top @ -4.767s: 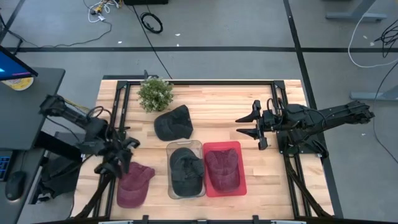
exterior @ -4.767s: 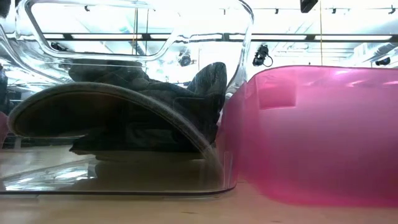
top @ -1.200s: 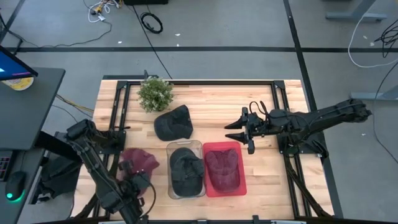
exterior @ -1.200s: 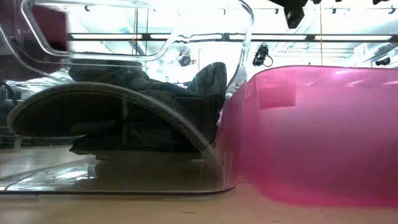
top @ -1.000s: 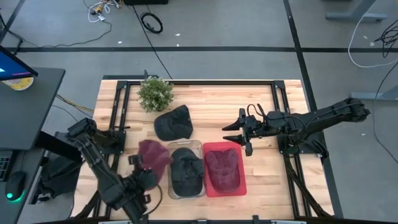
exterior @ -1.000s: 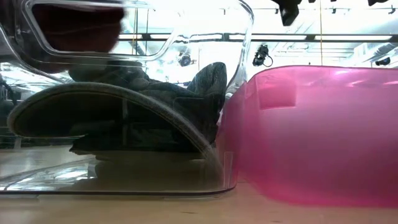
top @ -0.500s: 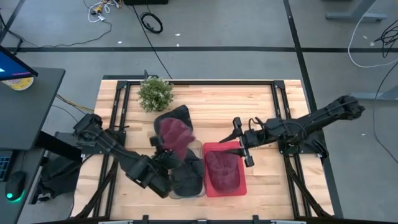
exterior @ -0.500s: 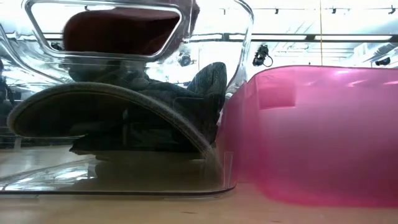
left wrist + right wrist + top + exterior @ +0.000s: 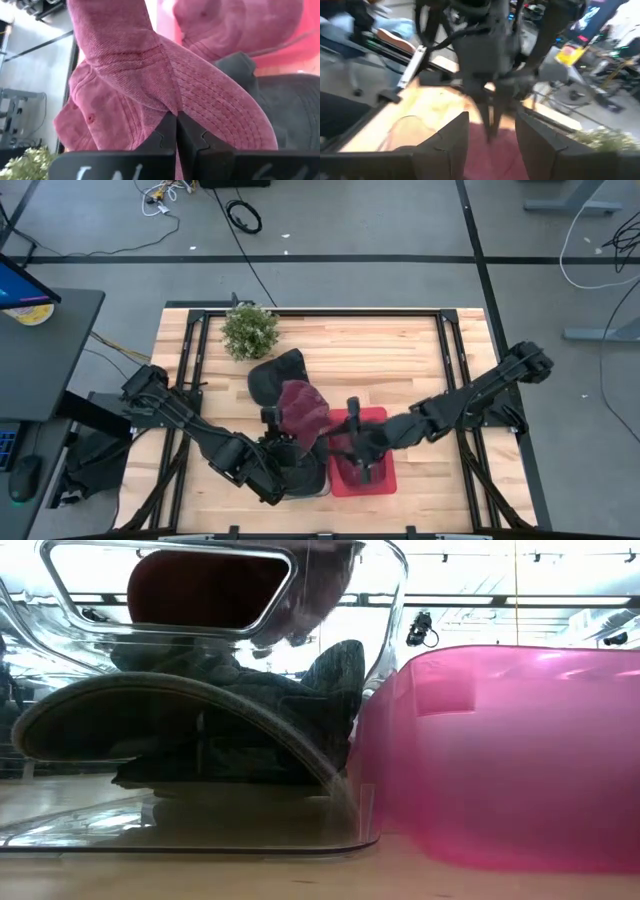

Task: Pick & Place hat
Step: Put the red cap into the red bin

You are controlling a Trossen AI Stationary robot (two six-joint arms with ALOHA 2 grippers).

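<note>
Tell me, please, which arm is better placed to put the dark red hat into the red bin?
The left. Its gripper is already shut on the dark red hat, held above the clear bin, right beside the red bin. The right gripper hangs open over the red bin, holding nothing.

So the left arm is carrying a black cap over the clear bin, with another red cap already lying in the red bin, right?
Not quite: the carried cap is dark red, not black. The left wrist view shows the left pincer shut on its red fabric. The rest holds: it hangs over the clear bin, and a red cap lies in the red bin.
</note>
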